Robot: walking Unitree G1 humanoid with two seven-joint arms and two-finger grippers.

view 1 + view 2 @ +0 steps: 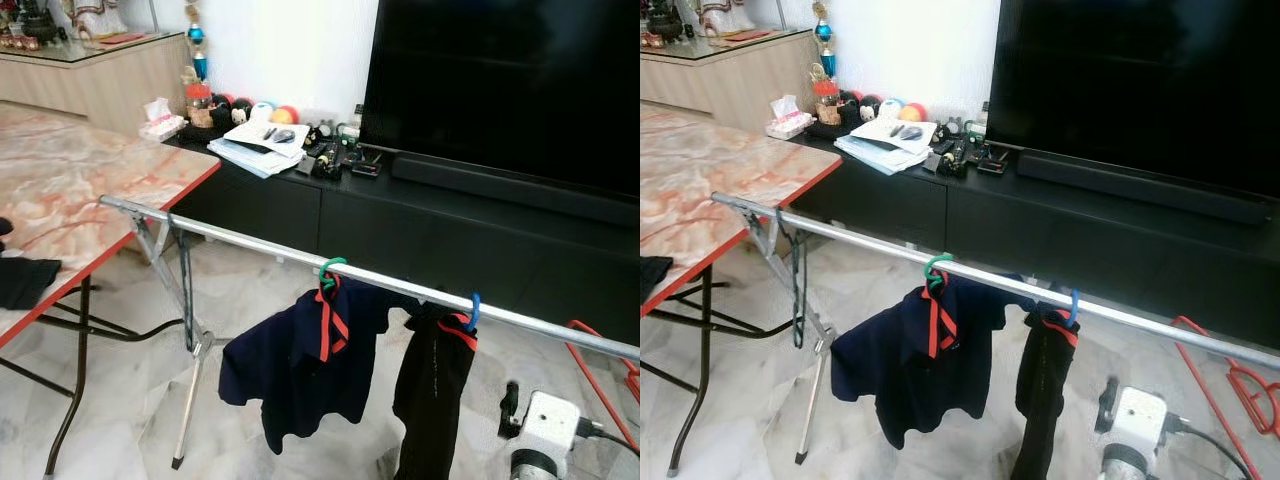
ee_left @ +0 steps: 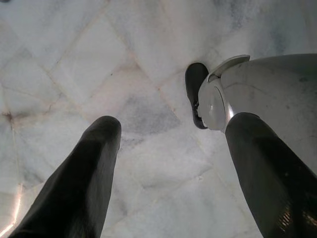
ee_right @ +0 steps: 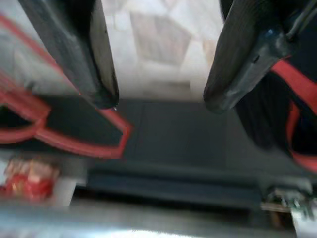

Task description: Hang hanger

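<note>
A silver rail (image 1: 250, 243) of a drying rack runs from the left down to the right before me. A green hanger (image 1: 331, 268) hooks over the rail and carries a navy shirt with red trim (image 1: 300, 370). To its right a blue hanger (image 1: 473, 310) holds a black garment (image 1: 432, 390). My right arm's white wrist (image 1: 545, 430) rises at the lower right, below the rail. My right gripper (image 3: 162, 101) is open with nothing between its fingers, beside a black garment with red trim (image 3: 277, 109). Hanging low over the marble floor, my left gripper (image 2: 173, 124) is open and empty.
A folding table with a marbled top and red edge (image 1: 70, 190) stands at the left, a black cloth (image 1: 25, 280) on it. Behind the rail are a black TV cabinet (image 1: 430, 225) with papers (image 1: 258, 148) and a large TV (image 1: 500, 80). Red hangers (image 1: 605, 365) lie at the right.
</note>
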